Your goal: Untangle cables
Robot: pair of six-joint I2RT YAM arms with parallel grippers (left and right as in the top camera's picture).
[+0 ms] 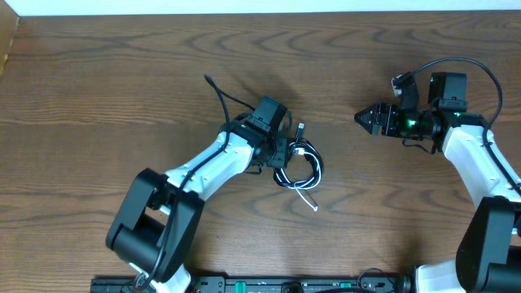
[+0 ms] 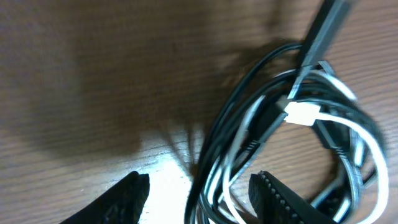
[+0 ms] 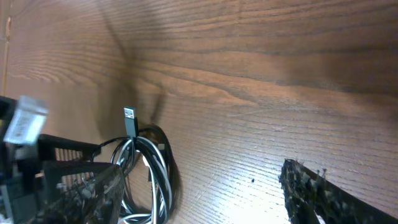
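The cables (image 1: pixel 299 168) are a small coil of black and white cords on the wooden table, with a dark plug end (image 1: pixel 301 129) pointing away and a white end (image 1: pixel 313 204) sticking out toward the front. My left gripper (image 1: pixel 282 153) is down at the coil's left side. In the left wrist view it (image 2: pixel 199 194) is open, with several strands of the coil (image 2: pixel 298 124) between its fingers. My right gripper (image 1: pixel 362 120) hovers to the coil's right, apart from it. In the right wrist view it (image 3: pixel 199 193) is open and empty, facing the coil (image 3: pixel 154 174).
A thicker black arm wire (image 1: pixel 220 96) arcs over the table behind the left gripper. The table's far edge (image 1: pixel 260 15) meets a white strip at the top. The left arm's gripper body (image 3: pixel 37 162) shows at the left of the right wrist view.
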